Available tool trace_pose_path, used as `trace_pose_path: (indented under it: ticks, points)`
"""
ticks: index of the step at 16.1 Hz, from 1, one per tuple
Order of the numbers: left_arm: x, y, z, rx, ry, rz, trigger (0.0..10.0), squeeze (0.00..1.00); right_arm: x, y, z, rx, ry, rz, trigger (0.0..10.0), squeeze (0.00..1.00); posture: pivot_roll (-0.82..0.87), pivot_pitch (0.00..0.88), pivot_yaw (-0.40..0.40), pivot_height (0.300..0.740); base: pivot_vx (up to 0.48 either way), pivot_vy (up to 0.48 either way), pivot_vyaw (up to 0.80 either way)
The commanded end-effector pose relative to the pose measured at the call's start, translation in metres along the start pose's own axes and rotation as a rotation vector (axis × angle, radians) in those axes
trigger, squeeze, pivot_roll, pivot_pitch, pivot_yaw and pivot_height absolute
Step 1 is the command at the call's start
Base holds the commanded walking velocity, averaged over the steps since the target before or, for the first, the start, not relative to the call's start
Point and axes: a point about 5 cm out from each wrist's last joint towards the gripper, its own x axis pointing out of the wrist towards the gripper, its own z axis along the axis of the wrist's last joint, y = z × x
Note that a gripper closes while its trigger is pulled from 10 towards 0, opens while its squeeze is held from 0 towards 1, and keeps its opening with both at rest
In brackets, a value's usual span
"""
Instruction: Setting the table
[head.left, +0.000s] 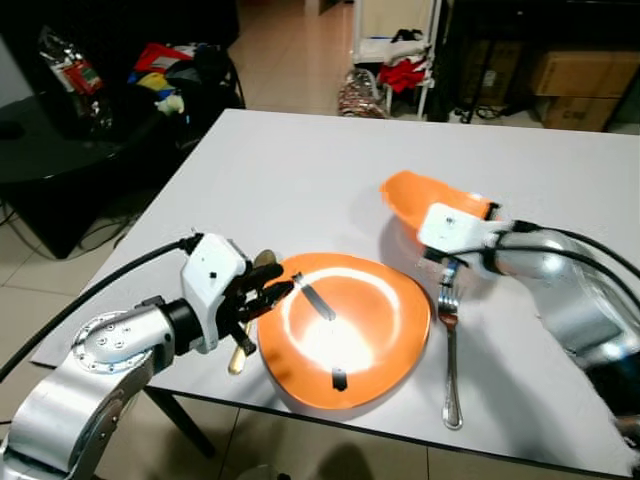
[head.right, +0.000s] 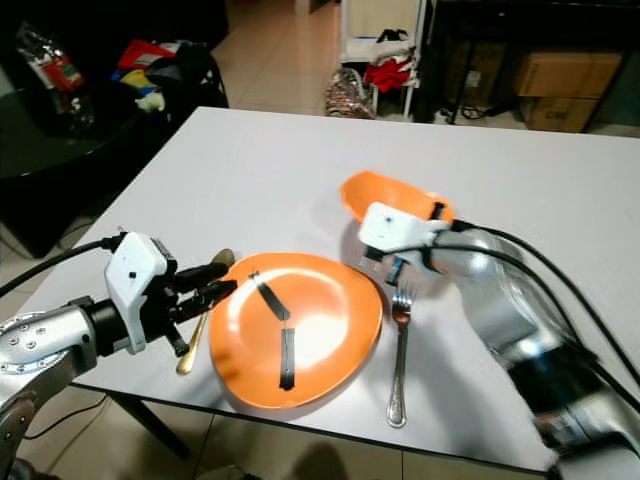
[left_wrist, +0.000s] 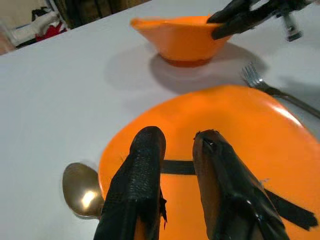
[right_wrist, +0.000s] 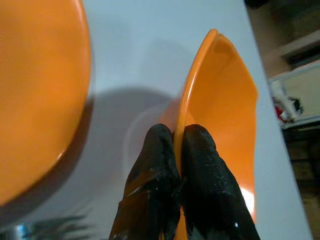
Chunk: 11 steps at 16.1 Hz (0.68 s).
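White table (head.left: 300, 170) with an orange plate (head.left: 360, 340) near its front edge. The left arm reaches in from the near-left corner, elbow bent, its left gripper (head.left: 280, 292) held level over the plate's left rim; the two black fingers (left_wrist: 142, 175) stand a little apart and hold nothing. Just beside that rim, under the gripper, lies a gold spoon (head.left: 240, 355), its bowl (left_wrist: 82, 192) resting on the table and close against the plate edge. The right arm comes in from the right side and bends back toward the table's middle — its right gripper (right_wrist: 179, 150) is pinched on the near wall of an orange bowl (head.left: 425, 200), one finger inside the rim and one outside. The bowl is held up off the table behind the plate and to its right, tilted in the head views. A silver fork (head.left: 450, 350) lies on the table just right of the plate, tines pointing away from the front edge, apart from the plate. The left wrist view shows the bowl base-down with a shadow beneath it and the fork tines beside the plate; the right wrist view shows the clamp on the rim up close, which the head views leave partly hidden behind the white wrist housing (head.left: 455, 228). Dark strips (head.right: 285, 360) lie on the plate's surface.
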Motion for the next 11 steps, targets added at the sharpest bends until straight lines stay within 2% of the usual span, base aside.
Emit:
trace_pose_path:
  ticks: [1,2,4,6,10,11]
  points:
    - [0.000,0.004,-0.002,0.002,0.009,0.025,10.0,0.00,-0.011,-0.011,0.013,-0.054,-0.067,-0.068,0.0,0.00,-0.02,0.000,0.064,0.740,0.000,0.000,0.00]
    - [0.001,0.003,-0.003,0.000,0.005,0.034,10.0,0.00,-0.020,-0.009,0.016,-0.116,-0.107,-0.088,0.0,0.00,-0.03,0.000,0.062,0.740,0.000,0.000,0.00]
    - [0.001,0.003,-0.003,-0.002,-0.001,0.052,10.0,0.00,-0.027,-0.008,0.022,-0.160,-0.135,-0.122,0.0,0.00,-0.03,0.000,0.058,0.740,0.000,0.000,0.00]
    - [0.001,0.003,-0.003,-0.004,-0.007,0.070,10.0,0.00,-0.036,-0.012,0.041,-0.219,-0.223,-0.153,0.0,0.00,-0.03,0.000,0.050,0.740,0.000,0.000,0.00]
    - [-0.002,0.007,-0.006,-0.002,0.006,0.099,10.0,0.00,-0.055,0.002,0.067,-0.240,-0.384,-0.062,0.0,0.00,-0.03,0.000,0.042,0.740,0.000,0.000,0.00]
    - [-0.002,0.009,-0.007,0.000,0.011,0.099,10.0,0.00,-0.063,0.011,0.075,-0.214,-0.462,-0.007,0.0,0.00,-0.04,0.000,0.049,0.740,0.000,0.000,0.00]
